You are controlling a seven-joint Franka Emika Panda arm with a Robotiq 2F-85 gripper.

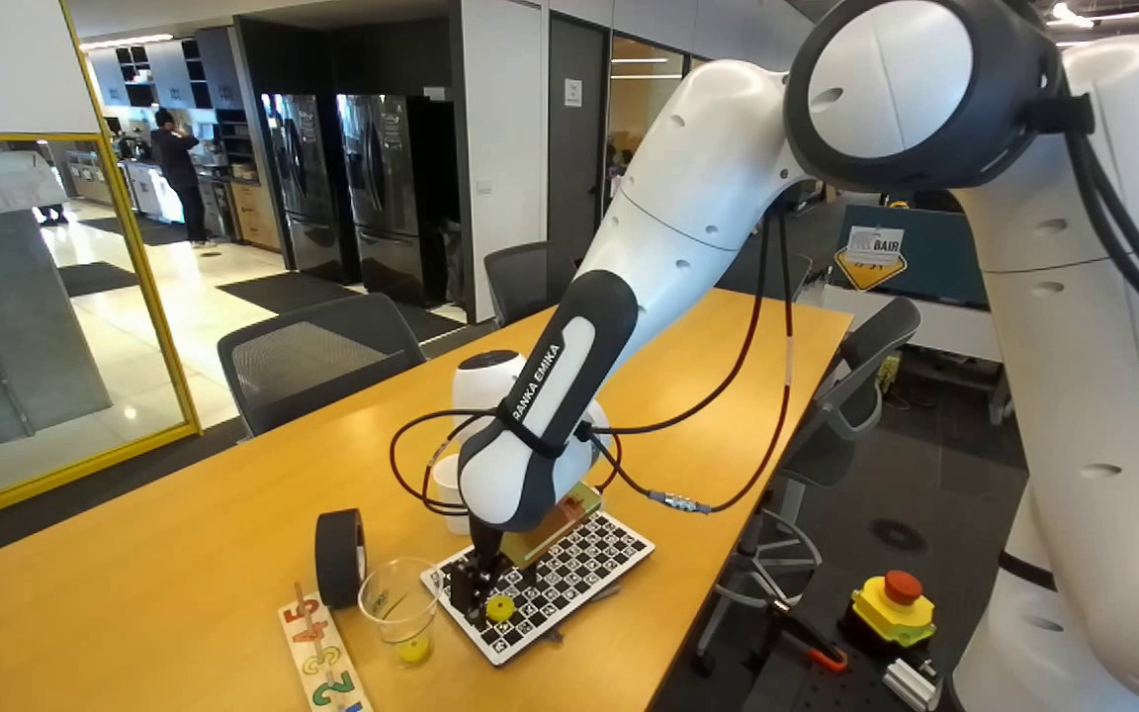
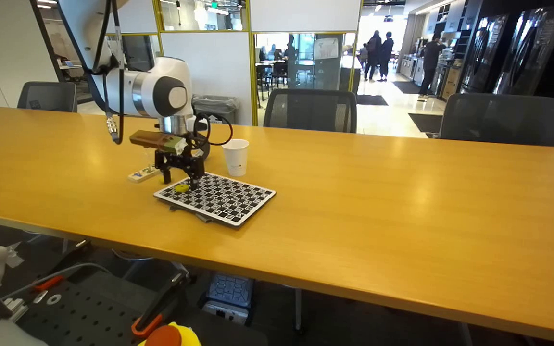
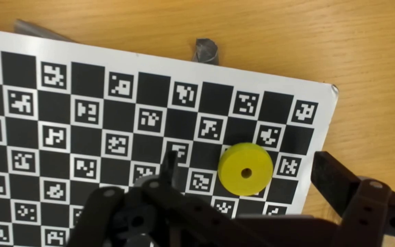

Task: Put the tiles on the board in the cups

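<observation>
Yellow tile [image 3: 242, 161] lay flat on board [image 2: 229, 197] near one corner, small hole in its middle. Gripper [image 3: 244, 163] pointed down over it, fingers apart, tile showing between them, clear of both; whether tips met board, could not tell. Board rested on table [image 2: 378, 221], grey bits [image 3: 206, 51] poking from under one edge. White cup [image 2: 236, 157] stood upright just beside board. Clear cup [image 1: 396, 605] stood upright near board, second yellow piece [image 1: 413, 649] showing low down through its wall. Numbered strip [image 1: 325, 655] lay beside clear cup, dark cylinder [image 1: 337, 559] next to strip.
</observation>
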